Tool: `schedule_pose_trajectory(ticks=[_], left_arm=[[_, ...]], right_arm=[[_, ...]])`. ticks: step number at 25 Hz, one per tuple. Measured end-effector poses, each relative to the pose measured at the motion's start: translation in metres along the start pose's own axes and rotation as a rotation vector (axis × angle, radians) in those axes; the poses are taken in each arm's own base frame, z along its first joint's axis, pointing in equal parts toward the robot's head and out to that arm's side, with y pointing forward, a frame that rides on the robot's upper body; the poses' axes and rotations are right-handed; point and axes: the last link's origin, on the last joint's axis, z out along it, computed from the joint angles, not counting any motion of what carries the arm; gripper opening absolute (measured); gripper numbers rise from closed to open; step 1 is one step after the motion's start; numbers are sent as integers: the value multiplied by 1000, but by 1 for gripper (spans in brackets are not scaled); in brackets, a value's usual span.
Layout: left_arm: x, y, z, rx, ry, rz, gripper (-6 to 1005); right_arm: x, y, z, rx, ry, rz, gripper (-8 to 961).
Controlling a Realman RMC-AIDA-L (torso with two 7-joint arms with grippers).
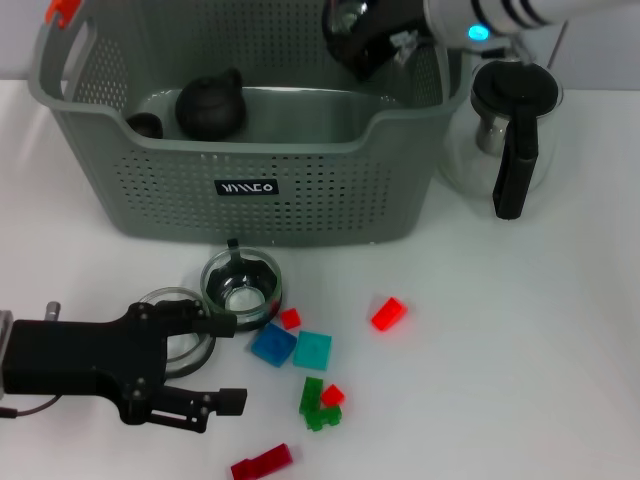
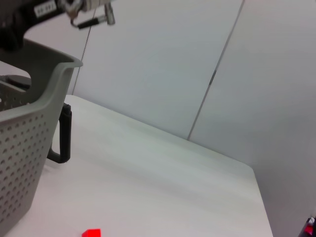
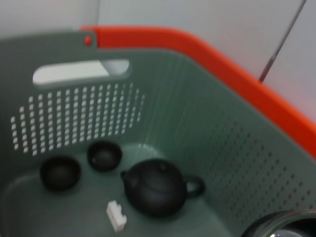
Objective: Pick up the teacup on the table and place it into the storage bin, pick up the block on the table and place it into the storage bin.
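Nearest us, at seven o'clock, our left pincer (image 1: 226,362) lies spread beside a glass teacup (image 1: 241,288); blocks (image 1: 311,351) scatter at five. At twelve, the storage bin (image 1: 250,195); our right pincer (image 1: 375,38) above, gripping a glass teacup.

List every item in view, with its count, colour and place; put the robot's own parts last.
storage bin: 1, grey with orange clips, far side of the table.
teapot: 1, black, inside the bin.
small cups: 2, black, inside the bin beside the teapot.
white block: 1, white, on the bin floor.
glass jug: 1, clear with black lid and handle, right of the bin.
glass cup: 1, clear, on the table in front of the bin.
glass cup: 1, clear, partly under the left gripper.
blocks: several, red, blue, teal and green, scattered in front of the bin.
left gripper: black, open, low by the cup.
right gripper: black, above the bin.
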Motion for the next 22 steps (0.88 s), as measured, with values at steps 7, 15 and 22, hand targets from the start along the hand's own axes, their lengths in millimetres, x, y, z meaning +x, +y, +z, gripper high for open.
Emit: schedule_pose_trajectory(ticks=[7,15,22], left_arm=[[2,-2,0,5,-4,7,850],[2,-2,0,6,-4,6,848],[1,-2,0,7,-3,4,847]], right_arm=[[19,3,9,7,37,12,59],[25,3,9,8,46,21,58],[28,3,9,7,62,13,60]])
